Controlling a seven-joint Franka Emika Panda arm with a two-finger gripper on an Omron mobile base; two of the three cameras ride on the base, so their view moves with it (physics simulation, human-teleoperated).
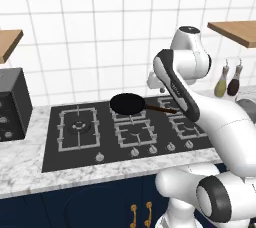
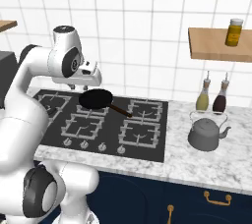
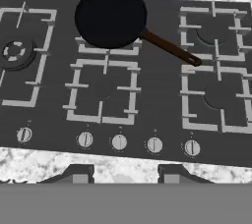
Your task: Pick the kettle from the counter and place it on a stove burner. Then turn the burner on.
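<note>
The small dull-grey metal kettle (image 2: 206, 134) sits on the marbled white counter (image 2: 236, 159), right of the black stovetop (image 2: 147, 134). Our two-finger gripper (image 3: 120, 173) hovers empty, jaws spread, above the knobs, well left of it.

1. A home kitchen: a black gas hob (image 1: 125, 132) with grated burners and a row of knobs (image 3: 118, 142) is set into a marbled counter (image 2: 216, 164).
2. White tiled wall (image 1: 100, 47) behind, navy cabinets (image 2: 197, 198) below.
3. Frying pan (image 2: 96, 99), kettle (image 2: 205, 133), bottles (image 2: 211, 98), wooden shelf (image 2: 216, 46).
</note>
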